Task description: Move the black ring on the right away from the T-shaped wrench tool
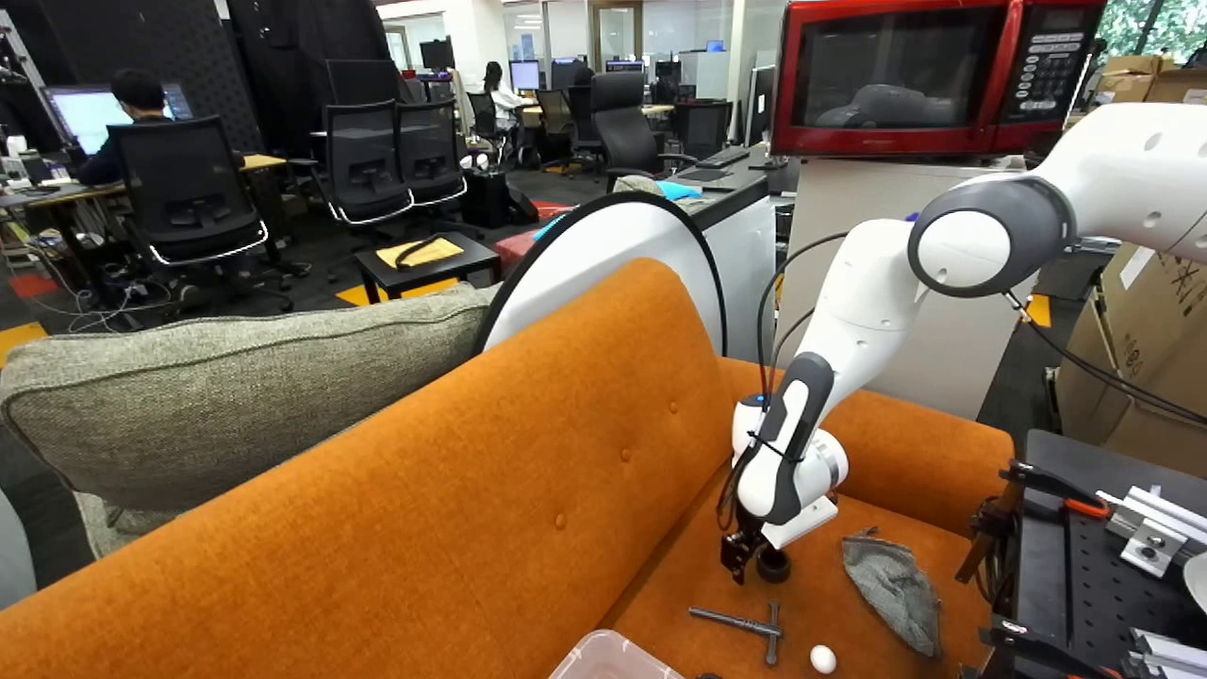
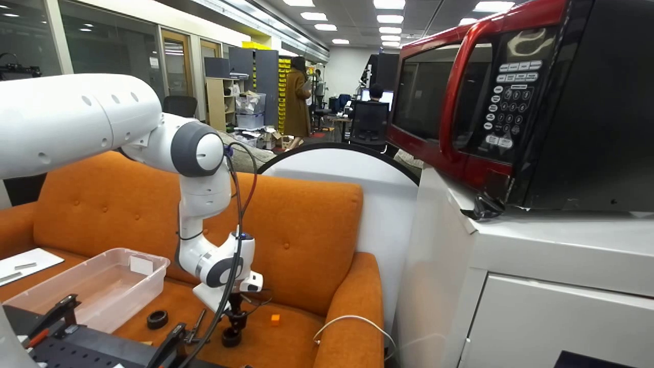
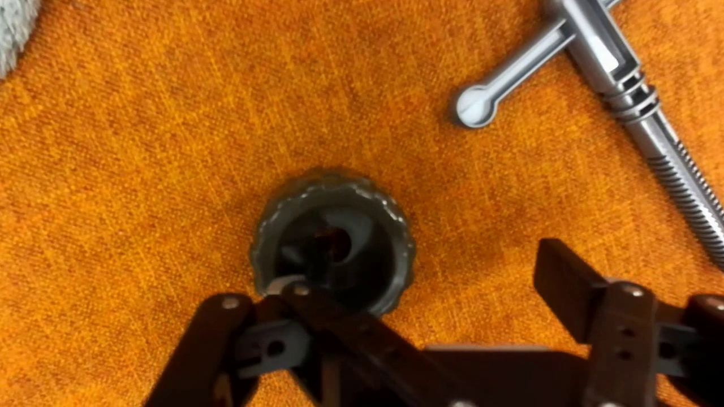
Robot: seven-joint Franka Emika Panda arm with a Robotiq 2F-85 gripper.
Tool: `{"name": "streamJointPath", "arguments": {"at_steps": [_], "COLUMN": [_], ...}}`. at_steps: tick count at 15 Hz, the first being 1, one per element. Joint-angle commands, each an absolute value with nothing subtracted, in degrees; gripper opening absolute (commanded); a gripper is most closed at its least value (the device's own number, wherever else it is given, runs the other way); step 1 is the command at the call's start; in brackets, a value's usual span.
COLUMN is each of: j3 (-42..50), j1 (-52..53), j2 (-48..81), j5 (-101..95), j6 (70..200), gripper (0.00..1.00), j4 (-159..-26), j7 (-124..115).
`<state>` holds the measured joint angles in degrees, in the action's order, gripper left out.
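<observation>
A working office forms the backdrop to an orange sofa point(image 2: 306, 220), where a robot arm point(image 2: 205, 195) bends over the seat. From left to right in an exterior view, a clear plastic bin point(image 2: 133, 301) comes first, then a second ring point(image 2: 157, 324), also black, near it; next lies the T-shaped wrench tool point(image 3: 633, 102), its shaft running near to far with the crossbar at the near end. Just right of the tool, and apart from it, the black ring point(image 2: 231, 340) rests on the seat, below the fingers point(image 3: 565, 291). They are spread wide and hold nothing: in the wrist view one overlaps the ring's edge while the other stands off beyond the rim, leaving the ring only partly within the gap. Whether the overlapping one touches the ring or dips into its hollow cannot be told. That offset is likely what the coming move turns on: the fingers may need to line up on the ring, or pinch its wall, before carrying it right, away from the tool. Farther right and farther back sits an orange cube point(image 2: 275, 320).
</observation>
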<state>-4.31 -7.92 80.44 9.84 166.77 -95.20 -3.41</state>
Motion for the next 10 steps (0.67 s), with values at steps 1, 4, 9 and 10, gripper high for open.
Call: {"name": "streamJointPath", "arguments": {"at_steps": [1, 4, 9, 10], "j3": [-4.6, -4.2, -3.2, -3.2], "j1": [-8.8, -9.0, -8.8, -8.7], "j2": [80.9, 80.4, 80.3, 80.0], "j5": [10.0, 10.0, 10.2, 10.3], "j6": [166.0, 166.1, 166.5, 166.7], "gripper": [0.59, 0.38, 0.02, 0.01], "j4": [-94.1, -94.7, -95.0, -95.4], "j7": [-3.7, -3.6, -4.4, -4.6]}}
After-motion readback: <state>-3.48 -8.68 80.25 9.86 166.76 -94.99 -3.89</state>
